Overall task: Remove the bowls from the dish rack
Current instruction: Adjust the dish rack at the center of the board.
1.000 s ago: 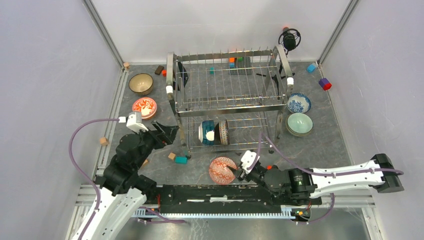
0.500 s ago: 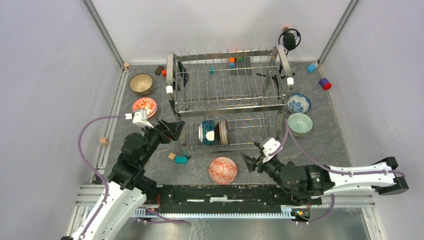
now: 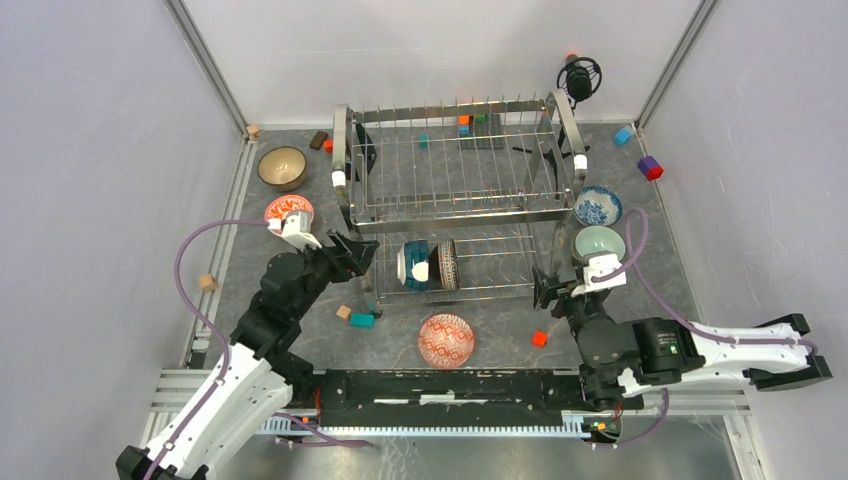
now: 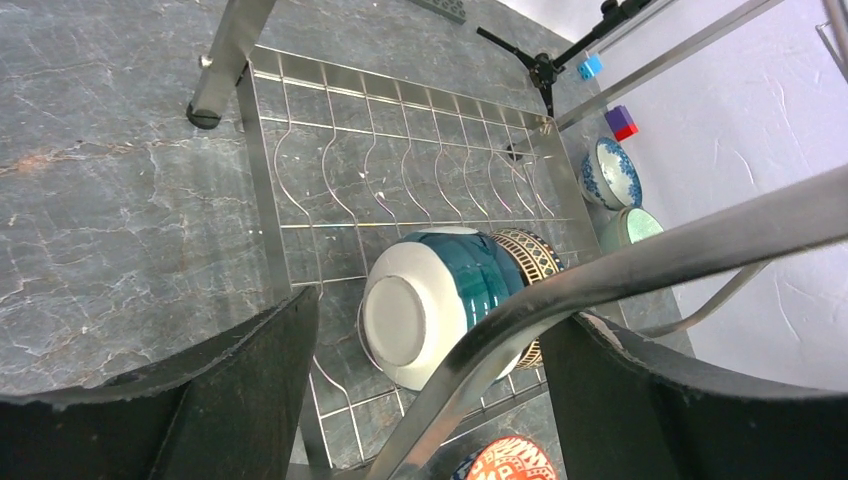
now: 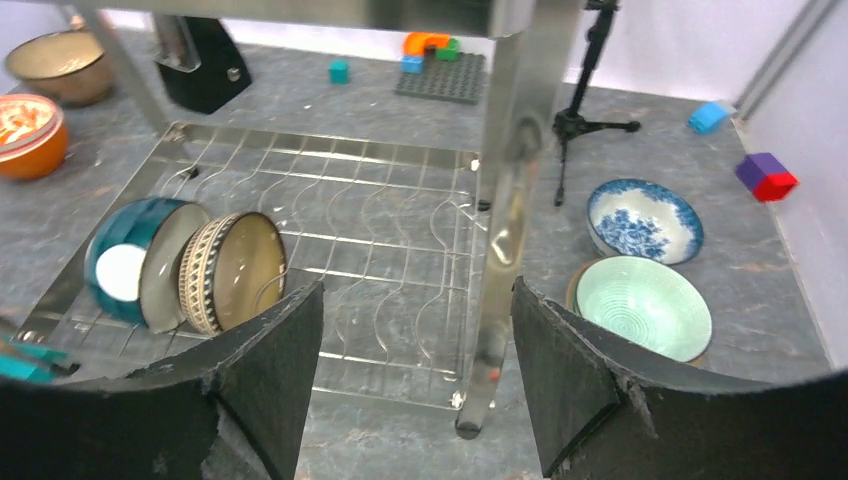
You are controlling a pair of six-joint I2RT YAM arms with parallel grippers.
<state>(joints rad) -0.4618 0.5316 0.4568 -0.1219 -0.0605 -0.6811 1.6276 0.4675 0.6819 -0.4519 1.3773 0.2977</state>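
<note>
Sitting on edge on the lower tier of the dish rack, a teal bowl and a patterned bowl touch side by side. Left jaws are wide open and empty, right by the rack's left end. Right jaws are wide open too, nothing in them, near the front right leg. The red patterned bowl is on the tabletop out front, with the green bowl and blue-and-white bowl off to the right.

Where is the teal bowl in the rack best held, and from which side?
Probably by its rim at the top, coming from the left: the teal bowl stands on edge, foot turned left, and the patterned bowl blocks its right side.
</note>
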